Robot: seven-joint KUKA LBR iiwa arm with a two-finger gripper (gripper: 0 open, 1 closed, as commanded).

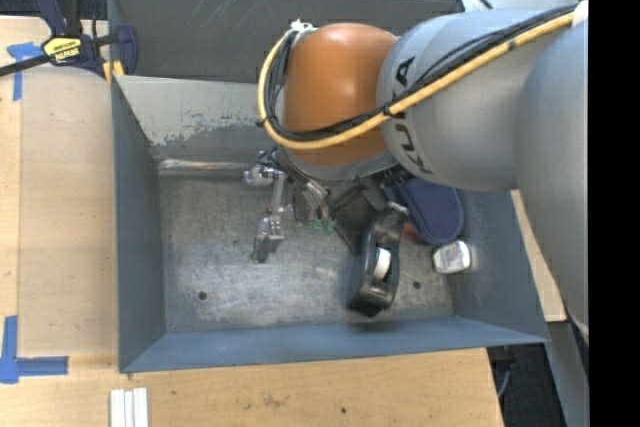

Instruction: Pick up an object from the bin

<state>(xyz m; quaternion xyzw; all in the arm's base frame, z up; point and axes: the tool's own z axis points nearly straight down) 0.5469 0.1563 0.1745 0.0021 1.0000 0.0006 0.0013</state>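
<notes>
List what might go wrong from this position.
The gripper hangs over bare bin floor, left of the things, so a grasp here would likely catch nothing. The black dispenser-like thing, dark blue item and small white piece crowd together beneath the wrist; reaching there may jostle them.

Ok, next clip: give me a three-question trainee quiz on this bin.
1. True or false: the small white object lies near the right wall of the bin.
2. The cover on the arm's wrist is: A green, B orange, C white.
3. Which dark thing lies closest to the bin wall at the view's bottom?
Key: 1 true. 2 B. 3 The black curved object, right of centre.
</notes>
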